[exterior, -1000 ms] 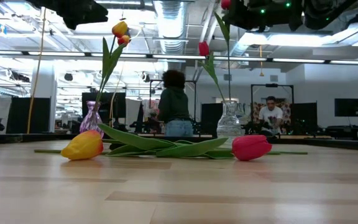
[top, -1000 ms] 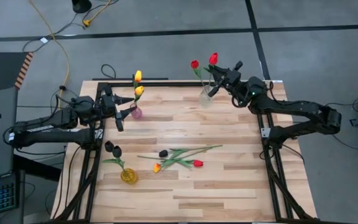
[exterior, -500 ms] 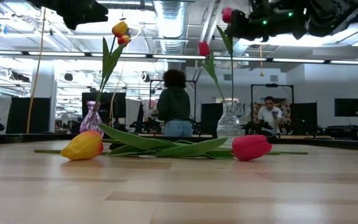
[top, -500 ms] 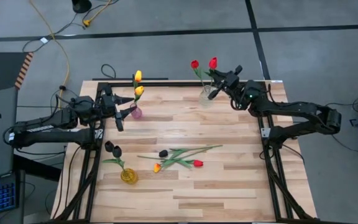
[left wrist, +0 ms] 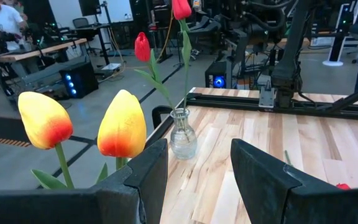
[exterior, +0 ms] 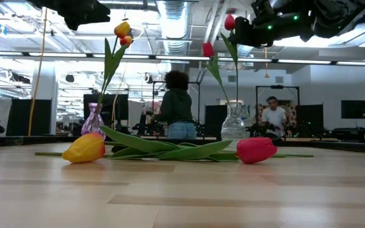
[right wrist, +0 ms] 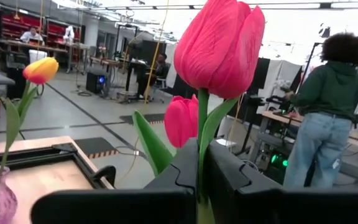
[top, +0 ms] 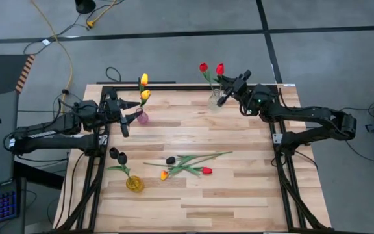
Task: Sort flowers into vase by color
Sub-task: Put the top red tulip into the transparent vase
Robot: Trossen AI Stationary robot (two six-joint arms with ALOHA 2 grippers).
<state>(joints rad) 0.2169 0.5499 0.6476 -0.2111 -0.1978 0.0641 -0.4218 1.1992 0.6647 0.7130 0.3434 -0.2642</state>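
Flowers: two red, two yellow, two black in vases; three on bench (top: 239, 188). Right end effector (top: 223, 90) grips a red tulip (top: 220, 69); left end effector (top: 132, 116) open.

Table (top: 239, 188) front bare; loose flowers (top: 187, 166) block centre.

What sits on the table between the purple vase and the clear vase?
Nothing: in the high view the purple vase and the clear vase have only bare table between them; the low view agrees.
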